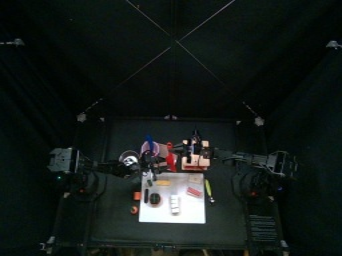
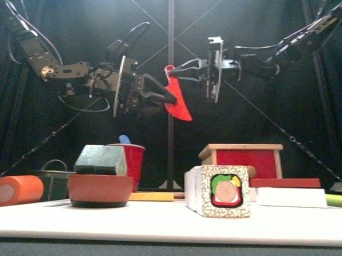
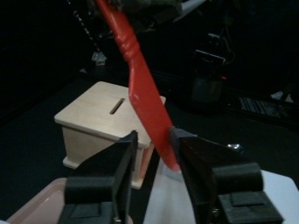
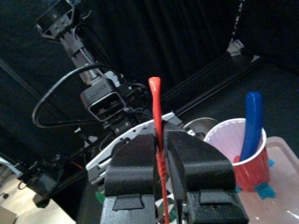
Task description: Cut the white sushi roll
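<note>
Sushi roll nearest in front view, right jaws pinching red knife, left jaws spread around blade.

Knife red. Cup red, blue stick inside. Roll white, dark wrap, green-orange middle. Box pale wood. Bowl brown-red.

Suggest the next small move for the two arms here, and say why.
Probably the left claw should finish closing on the red knife, then the right claw can let go. The knife hangs in the air between both arms, gripped by the right claw, its blade between the left claw's still parted jaws; the white sushi roll waits uncut on the white board.
</note>
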Motion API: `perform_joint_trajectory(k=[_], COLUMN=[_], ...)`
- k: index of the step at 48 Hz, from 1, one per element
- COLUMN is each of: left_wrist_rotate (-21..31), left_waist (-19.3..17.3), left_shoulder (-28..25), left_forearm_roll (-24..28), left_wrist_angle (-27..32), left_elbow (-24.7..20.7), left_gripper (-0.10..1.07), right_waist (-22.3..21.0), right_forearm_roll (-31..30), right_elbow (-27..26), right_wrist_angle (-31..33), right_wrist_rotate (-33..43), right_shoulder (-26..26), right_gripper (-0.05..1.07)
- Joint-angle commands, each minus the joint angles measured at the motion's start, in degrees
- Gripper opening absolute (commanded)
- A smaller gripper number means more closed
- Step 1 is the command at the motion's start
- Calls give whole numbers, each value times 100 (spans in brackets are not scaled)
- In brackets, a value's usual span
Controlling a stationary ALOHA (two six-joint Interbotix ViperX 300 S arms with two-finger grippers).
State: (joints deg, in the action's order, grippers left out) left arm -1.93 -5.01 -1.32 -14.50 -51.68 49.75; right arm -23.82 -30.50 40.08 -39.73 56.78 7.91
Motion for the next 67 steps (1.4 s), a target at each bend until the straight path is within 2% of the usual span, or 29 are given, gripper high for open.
perform_joint_trajectory(k=[1, 10, 20, 33, 44, 54, 61, 67], left_wrist_rotate=[-9, -9, -9, -44, -35, 9, 132, 466], left_waist=[-26, -26, -44, -70, -97, -97, -97, -123], left_shoulder=[26, 26, 53, 123, 185, 343, 475, 510], left_forearm_roll=[9, 0, 0, 18, 18, 167, 185, 176], left_wrist_angle=[-105, -97, -105, -79, -53, 211, 545, 677], left_elbow=[-114, -88, 9, 281, 404, 448, 448, 457], left_gripper=[63, 43, 34, 33, 33, 33, 33, 33], right_waist=[9, 9, 18, 53, 132, 343, 439, 527], right_forearm_roll=[26, 123, 149, 404, 527, 519, 387, 229], right_elbow=[-264, -246, -158, 53, 176, 229, 290, 343], right_wrist_angle=[-53, -53, -18, 18, 237, 993, 1652, 1978], right_wrist_rotate=[0, 9, 53, 105, 114, 97, 62, 44], right_shoulder=[53, 53, 53, 79, 202, 466, 738, 984], right_gripper=[36, 36, 37, 38, 53, 67, 70, 70])
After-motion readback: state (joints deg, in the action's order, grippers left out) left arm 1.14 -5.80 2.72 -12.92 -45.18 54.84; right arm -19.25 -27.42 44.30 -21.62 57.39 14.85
